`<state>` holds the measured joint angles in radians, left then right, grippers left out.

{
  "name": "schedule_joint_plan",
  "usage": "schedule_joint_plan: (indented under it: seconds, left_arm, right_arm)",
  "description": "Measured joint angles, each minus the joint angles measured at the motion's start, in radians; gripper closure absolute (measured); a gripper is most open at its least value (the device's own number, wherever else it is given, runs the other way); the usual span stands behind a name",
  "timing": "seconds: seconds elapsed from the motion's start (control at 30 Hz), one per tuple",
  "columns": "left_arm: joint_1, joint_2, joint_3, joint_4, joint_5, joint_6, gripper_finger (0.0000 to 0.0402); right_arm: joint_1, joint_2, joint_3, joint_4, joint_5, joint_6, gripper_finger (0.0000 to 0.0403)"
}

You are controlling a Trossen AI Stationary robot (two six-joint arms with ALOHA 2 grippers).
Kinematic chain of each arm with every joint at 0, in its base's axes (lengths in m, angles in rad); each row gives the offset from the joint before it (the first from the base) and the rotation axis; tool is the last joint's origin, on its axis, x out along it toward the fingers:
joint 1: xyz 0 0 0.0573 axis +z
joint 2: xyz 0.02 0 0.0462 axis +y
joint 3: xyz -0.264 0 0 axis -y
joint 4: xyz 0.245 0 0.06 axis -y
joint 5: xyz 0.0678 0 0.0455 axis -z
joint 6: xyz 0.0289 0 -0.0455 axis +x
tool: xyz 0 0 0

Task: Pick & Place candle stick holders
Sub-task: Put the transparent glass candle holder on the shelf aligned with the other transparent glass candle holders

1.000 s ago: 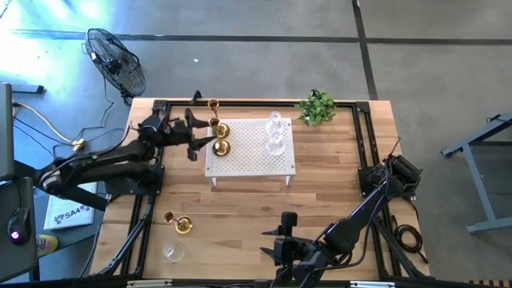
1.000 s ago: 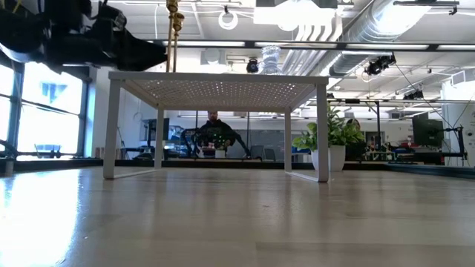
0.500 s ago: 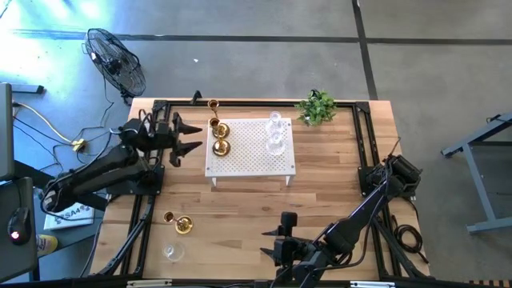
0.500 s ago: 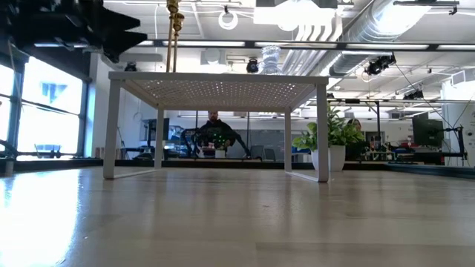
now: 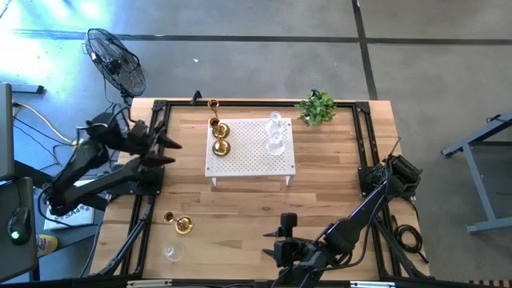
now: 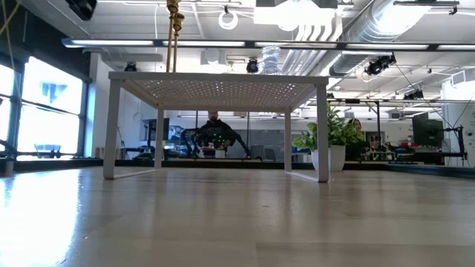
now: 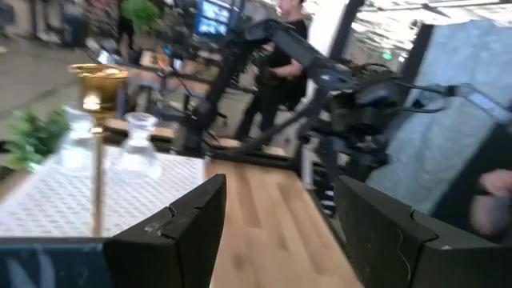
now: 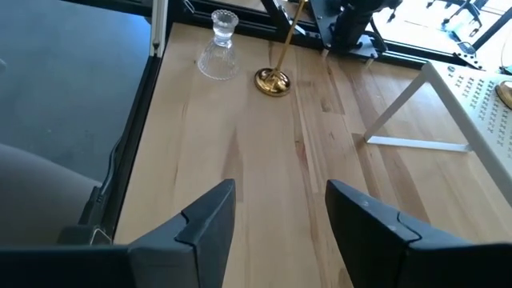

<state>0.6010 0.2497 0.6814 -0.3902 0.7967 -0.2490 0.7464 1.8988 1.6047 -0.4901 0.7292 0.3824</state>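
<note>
A white perforated stand sits at the table's far middle. Gold candle stick holders stand on its left part, and clear glass ones on its right part. Near the table's front left, another gold holder and a glass one rest on their bases on the wood; the right wrist view shows them as the gold holder and the glass one. My left gripper is open, raised, left of the stand and apart from it. My right gripper is open near the front edge, with nothing between its fingers.
A small green plant stands at the far right of the stand. Black rails run along the table's left and right sides. Bare wood lies between the stand and the front edge. People show in the room beyond the table.
My left gripper has drawn back from the stand's left edge toward the table's left edge and risen, rolling as it went, its fingers open throughout. The holders on the stand have stayed where they were.
</note>
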Motion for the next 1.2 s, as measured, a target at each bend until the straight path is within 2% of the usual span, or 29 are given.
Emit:
schedule_joint_plan:
  seconds: [0.1, 0.23, 0.4, 0.57, 0.73, 0.83, 0.93, 1.07, 1.2]
  left_arm:
    - [0.0, -0.001, 0.101, -0.156, 0.038, 0.019, 0.0177]
    - [0.001, 0.0, 0.235, -0.469, 0.096, 0.121, 0.0177]
    - [0.001, -0.002, 0.391, -0.825, 0.042, 0.212, 0.0177]
    - [0.003, -0.008, 0.457, -1.006, 0.004, 0.216, 0.0177]
    - [0.079, -0.011, 0.453, -1.029, 0.064, 0.243, 0.0177]
    - [0.153, -0.01, 0.453, -1.017, 0.187, 0.277, 0.0177]
    - [0.23, -0.01, 0.462, -1.02, 0.304, 0.302, 0.0177]
    - [0.318, -0.009, 0.533, -0.967, 0.371, 0.293, 0.0177]
    - [0.349, -0.009, 0.65, -0.9, 0.374, 0.223, 0.0177]
  right_arm:
    - [0.0, 0.0, 0.0, 0.0, -0.004, -0.004, 0.0214]
    - [0.0, 0.0, 0.0, 0.0, -0.003, -0.027, 0.0214]
    - [-0.005, 0.0, 0.0, 0.001, -0.002, -0.06, 0.0214]
    - [-0.024, 0.0, 0.0, 0.002, -0.003, -0.094, 0.0214]
    - [-0.049, 0.0, 0.0, 0.002, -0.006, -0.129, 0.0214]
    - [-0.068, 0.0, 0.0, 0.002, -0.013, -0.139, 0.0214]
    - [-0.087, 0.0, 0.0, 0.006, -0.065, -0.159, 0.0214]
    - [-0.113, 0.0, 0.0, 0.028, -0.139, -0.187, 0.0214]
    - [-0.133, 0.0, 0.0, 0.048, -0.181, -0.232, 0.0214]
